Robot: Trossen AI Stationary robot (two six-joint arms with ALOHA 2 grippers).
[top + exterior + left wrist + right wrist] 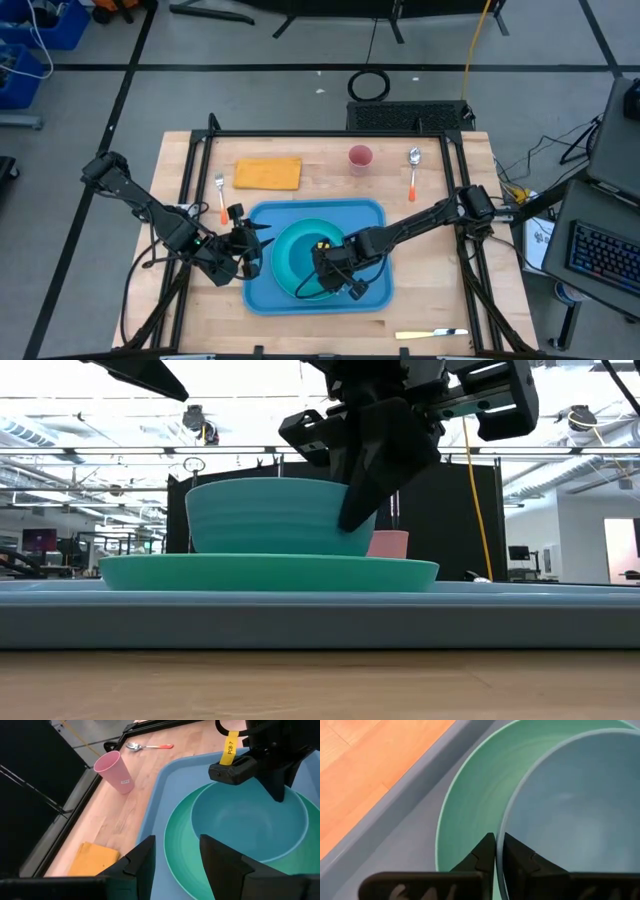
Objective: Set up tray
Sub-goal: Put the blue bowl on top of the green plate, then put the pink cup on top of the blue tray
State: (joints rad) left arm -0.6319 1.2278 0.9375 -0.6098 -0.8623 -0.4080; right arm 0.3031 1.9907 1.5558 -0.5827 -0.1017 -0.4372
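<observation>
Tray (pixel 372 214) lies flat on the wooden table (pixel 420 300), centred toward the near edge, between the two arms. Teal plate (pixel 283 258) sits inside it; blue bowl (pixel 270 515) rests on the plate. Right gripper (pixel 499 851) is over the tray, its fingers nearly together, pinching the bowl's rim. Left gripper (pixel 176 855) hovers at the tray's left edge, fingers partly apart and holding nothing. Orange napkin (pixel 267 173), pink cup (pixel 360 157), spoon (pixel 413 171) and fork (pixel 220 196) lie beyond the tray.
</observation>
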